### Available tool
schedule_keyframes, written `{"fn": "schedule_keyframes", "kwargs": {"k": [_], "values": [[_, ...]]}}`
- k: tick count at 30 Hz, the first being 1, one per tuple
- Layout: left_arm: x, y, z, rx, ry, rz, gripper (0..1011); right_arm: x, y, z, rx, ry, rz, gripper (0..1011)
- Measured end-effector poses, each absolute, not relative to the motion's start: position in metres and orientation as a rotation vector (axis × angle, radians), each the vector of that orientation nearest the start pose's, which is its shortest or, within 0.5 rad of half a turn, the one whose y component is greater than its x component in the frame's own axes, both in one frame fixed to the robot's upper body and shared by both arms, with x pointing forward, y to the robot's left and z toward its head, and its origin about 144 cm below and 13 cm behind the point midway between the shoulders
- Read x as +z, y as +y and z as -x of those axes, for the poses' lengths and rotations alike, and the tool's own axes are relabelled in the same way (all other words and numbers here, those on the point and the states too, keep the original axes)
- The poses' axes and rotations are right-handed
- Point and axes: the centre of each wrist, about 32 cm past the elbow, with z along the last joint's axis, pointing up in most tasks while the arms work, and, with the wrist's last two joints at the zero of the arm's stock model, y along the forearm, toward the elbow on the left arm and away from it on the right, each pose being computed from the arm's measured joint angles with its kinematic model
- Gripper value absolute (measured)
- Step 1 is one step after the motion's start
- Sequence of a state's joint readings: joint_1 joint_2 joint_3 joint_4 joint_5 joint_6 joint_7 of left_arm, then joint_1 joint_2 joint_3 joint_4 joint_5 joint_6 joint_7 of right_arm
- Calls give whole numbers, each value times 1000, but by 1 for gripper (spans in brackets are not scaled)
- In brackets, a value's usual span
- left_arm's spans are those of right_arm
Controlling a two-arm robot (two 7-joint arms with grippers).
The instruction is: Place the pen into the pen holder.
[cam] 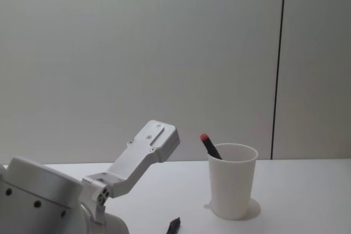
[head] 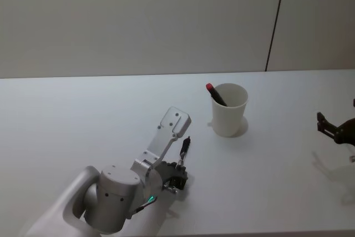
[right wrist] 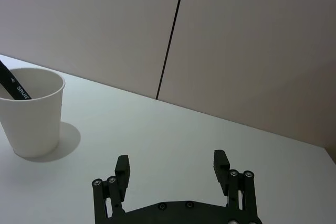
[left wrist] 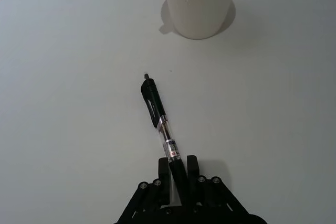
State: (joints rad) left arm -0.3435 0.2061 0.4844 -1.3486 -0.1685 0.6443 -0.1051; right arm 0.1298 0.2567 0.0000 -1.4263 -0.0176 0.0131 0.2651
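White paper: the pen holder point(head: 227, 117) is a plain cup standing upright on the table point(head: 83, 120), toward its far side and a little right of centre.
Inside the cup: a red-capped pen point(head: 215, 94) with a black body leans against the rim on the robot's left, its cap poking above the rim.
Pen: the pen point(left wrist: 160, 124), black with a clear middle section, is outside the cup, to its near left. One end lies between the left gripper's fingers and its free end points toward the cup, apart from it.
Left gripper: the left gripper point(left wrist: 177, 170) is low over the near part of the table, its fingers still closing around the pen's end.
Right gripper: the right gripper point(right wrist: 172, 162) is at the table's right edge, well apart from the cup, fingers spread wide with nothing between them.
Surface: smooth and white.
Room: a pale wall point(head: 138, 20) rises behind the table, crossed by one dark vertical seam point(head: 275, 20).
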Motion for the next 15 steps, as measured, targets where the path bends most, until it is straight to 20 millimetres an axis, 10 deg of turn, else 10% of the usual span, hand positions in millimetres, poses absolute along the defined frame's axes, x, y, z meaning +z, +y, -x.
{"fn": "schedule_keyframes", "kwargs": {"k": [15], "values": [[1161, 158, -527, 1066, 265, -645, 127, 1152, -315, -495, -1334, -154, 251, 1001]]}}
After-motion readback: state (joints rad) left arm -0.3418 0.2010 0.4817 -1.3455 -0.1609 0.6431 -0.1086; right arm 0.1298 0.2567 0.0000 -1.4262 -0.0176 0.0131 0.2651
